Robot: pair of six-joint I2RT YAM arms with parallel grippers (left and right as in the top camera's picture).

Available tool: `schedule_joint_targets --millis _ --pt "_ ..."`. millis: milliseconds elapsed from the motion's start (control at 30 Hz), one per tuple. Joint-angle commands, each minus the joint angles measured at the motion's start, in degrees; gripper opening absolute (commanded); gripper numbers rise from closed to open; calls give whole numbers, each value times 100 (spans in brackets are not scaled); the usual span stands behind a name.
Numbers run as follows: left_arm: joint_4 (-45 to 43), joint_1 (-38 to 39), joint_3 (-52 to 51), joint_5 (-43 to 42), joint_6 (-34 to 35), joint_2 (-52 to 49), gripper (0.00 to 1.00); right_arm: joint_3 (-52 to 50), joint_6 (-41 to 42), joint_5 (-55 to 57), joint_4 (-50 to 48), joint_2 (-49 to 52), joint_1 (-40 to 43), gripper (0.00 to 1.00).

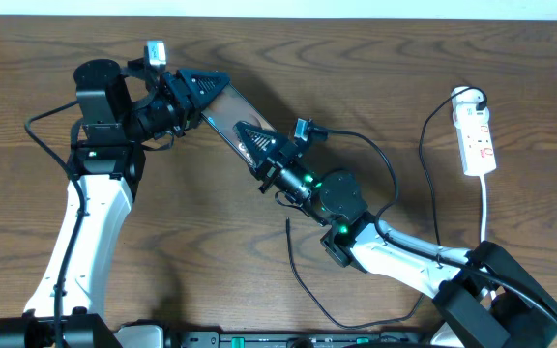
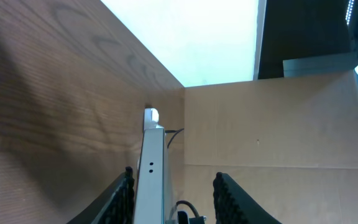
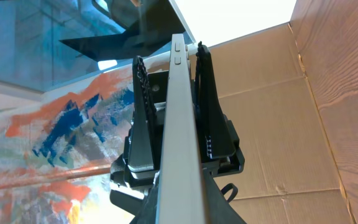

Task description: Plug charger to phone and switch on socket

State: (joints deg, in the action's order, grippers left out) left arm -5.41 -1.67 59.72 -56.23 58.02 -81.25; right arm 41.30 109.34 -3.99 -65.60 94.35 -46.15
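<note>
Black right pincer [image 1: 249, 135] clamps the phone [image 1: 222, 111]; left pincer [image 2: 174, 175] straddles its other end, one finger apart.

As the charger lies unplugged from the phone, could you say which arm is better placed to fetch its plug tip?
Probably the right: the charger ends beside that arm. The right gripper must first release the phone, which the left gripper straddles.

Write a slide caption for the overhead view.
The right gripper holds the phone, left gripper brackets it; charger is plugged into socket.
</note>
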Motion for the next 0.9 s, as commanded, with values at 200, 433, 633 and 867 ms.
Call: schedule_joint_targets --millis 200,433,633,867 --pt "-164 273 48 -68 -361 -22 37 103 57 109 -101 -48 -46 1" --pt "-243 304 48 -68 -358 -22 32 103 59 155 -105 -48 -46 1" --pt "-245 306 48 -68 -358 -22 23 103 57 153 -105 -48 -46 1" --pt "-245 306 48 -52 -356 -22 12 103 55 146 -101 -48 -46 1"
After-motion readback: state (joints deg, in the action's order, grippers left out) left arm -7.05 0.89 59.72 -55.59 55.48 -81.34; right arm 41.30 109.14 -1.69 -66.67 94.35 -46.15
